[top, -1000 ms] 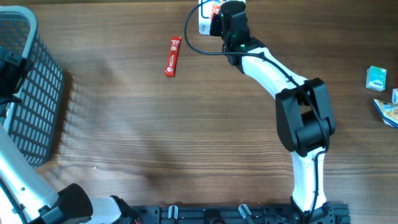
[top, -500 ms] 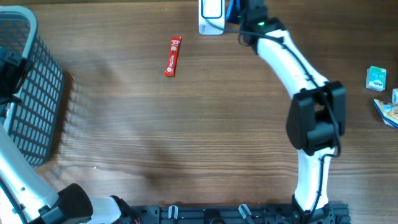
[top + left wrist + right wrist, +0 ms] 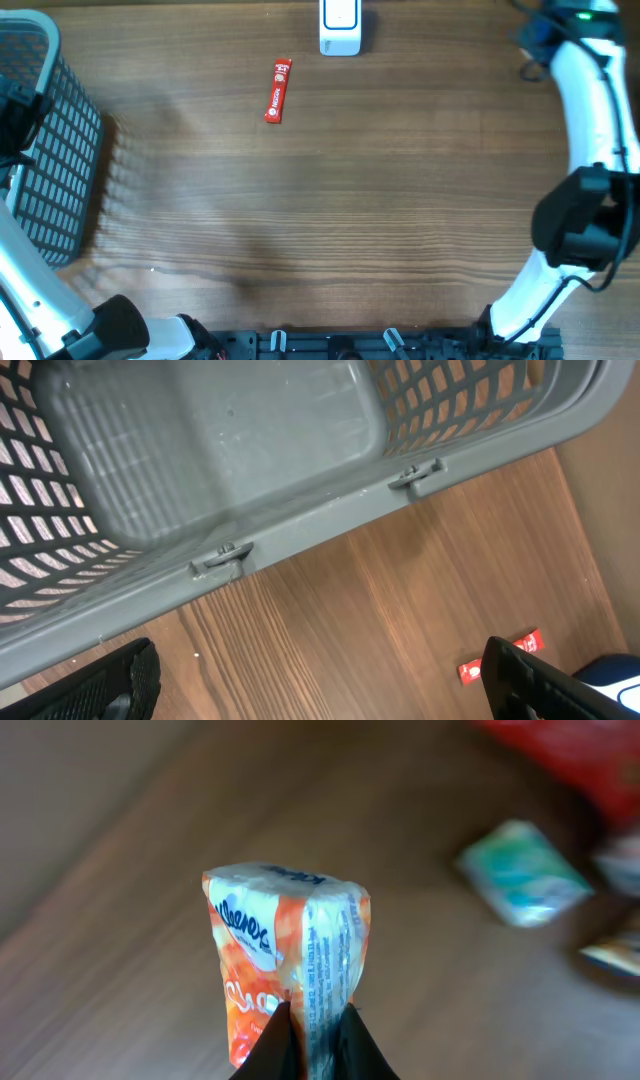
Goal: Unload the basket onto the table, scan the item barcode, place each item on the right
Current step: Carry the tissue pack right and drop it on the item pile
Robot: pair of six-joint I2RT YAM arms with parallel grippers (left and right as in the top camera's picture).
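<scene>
Your Kleenex pack (image 3: pixel 290 955) is pinched tight in the right gripper (image 3: pixel 312 1042), up in the table's 2 o'clock corner, well apart from the scanner (image 3: pixel 340 28) at 12. Left gripper (image 3: pixel 320 695) gapes wide, holding nothing, over the basket (image 3: pixel 300 530) rim at 9 o'clock.

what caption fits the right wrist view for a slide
Right gripper pinching an orange Kleenex tissue pack above the wooden table, blurred packets beyond.

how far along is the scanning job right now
Looks done: the Kleenex pack, pinched in the right gripper, was held at the scanner a second ago. In hand: it is now carried far right of it. Left: putting it down; the red stick lies untouched on the table.
</scene>
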